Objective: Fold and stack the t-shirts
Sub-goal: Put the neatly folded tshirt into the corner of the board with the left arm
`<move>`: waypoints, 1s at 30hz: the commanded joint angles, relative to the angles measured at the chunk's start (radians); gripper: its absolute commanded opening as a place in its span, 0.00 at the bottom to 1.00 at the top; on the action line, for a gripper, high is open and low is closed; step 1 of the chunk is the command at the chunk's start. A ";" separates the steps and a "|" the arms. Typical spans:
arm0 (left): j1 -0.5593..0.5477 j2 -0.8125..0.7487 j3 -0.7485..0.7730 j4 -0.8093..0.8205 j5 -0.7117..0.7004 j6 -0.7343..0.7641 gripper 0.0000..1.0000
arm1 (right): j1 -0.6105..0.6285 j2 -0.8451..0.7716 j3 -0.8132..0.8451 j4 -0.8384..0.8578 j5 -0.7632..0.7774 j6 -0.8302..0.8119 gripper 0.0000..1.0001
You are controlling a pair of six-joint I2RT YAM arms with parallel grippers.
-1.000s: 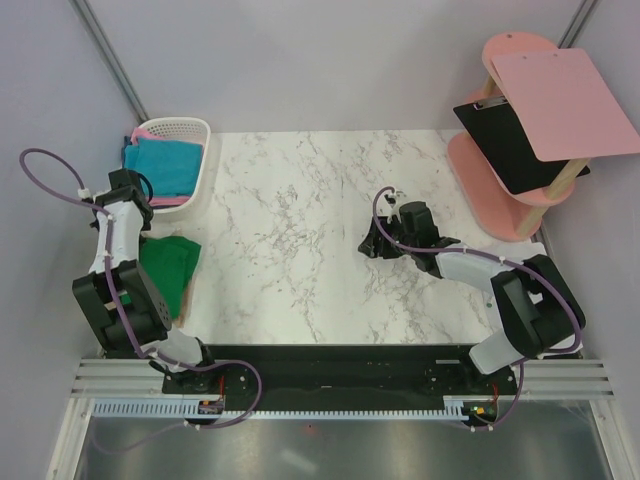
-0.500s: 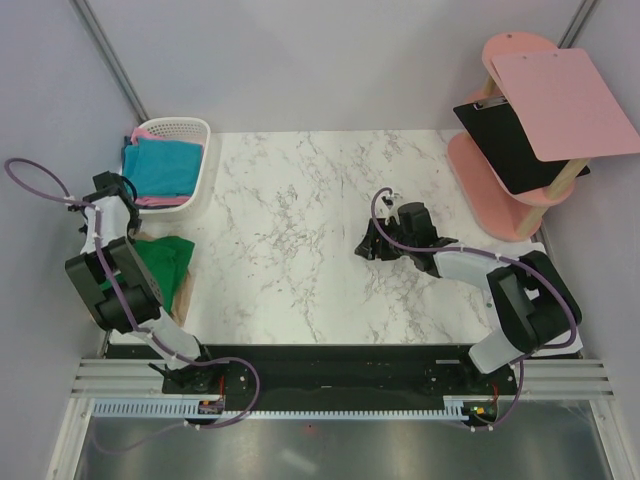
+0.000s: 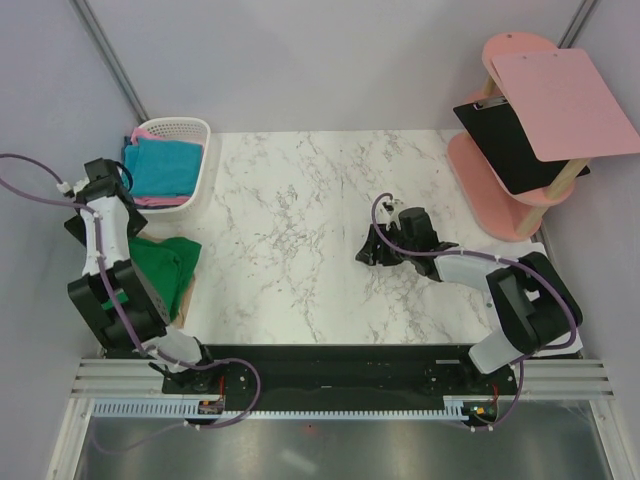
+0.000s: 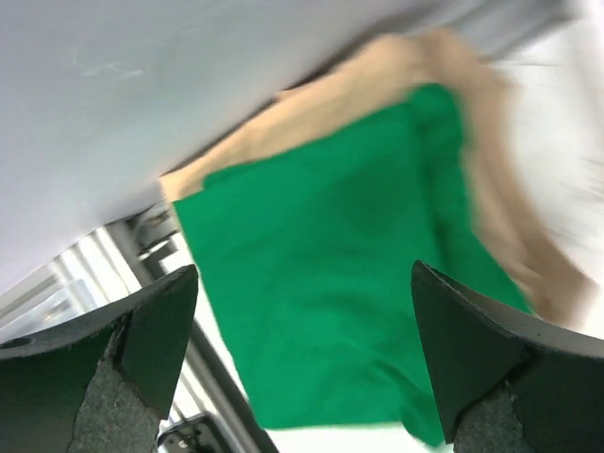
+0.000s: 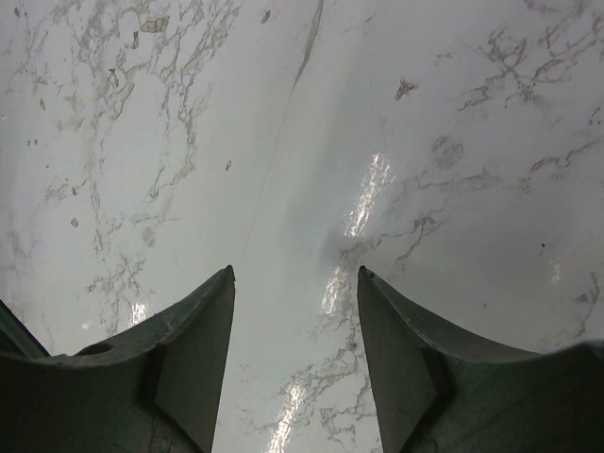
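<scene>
Marble tabletop (image 3: 300,250) is being shown from above | green t-shirt (image 4: 349,283) is being supported by tan t-shirt (image 4: 311,104) at tabletop's left edge | left tool (image 4: 304,274) is being held wide above green t-shirt, nothing gripped | right tool (image 5: 295,274) is being held part-open, empty, over bare marble right of centre
</scene>
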 commanded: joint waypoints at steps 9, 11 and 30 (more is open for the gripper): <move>-0.624 -0.333 0.019 0.191 0.307 0.095 0.99 | 0.005 -0.203 -0.024 -0.090 0.213 -0.030 0.66; -0.742 -0.257 0.044 0.197 0.284 0.119 1.00 | 0.005 -0.220 0.012 -0.175 0.341 -0.066 0.70; -0.950 0.158 -0.059 0.479 0.526 0.202 1.00 | -0.050 -0.178 0.060 -0.082 0.615 -0.228 0.98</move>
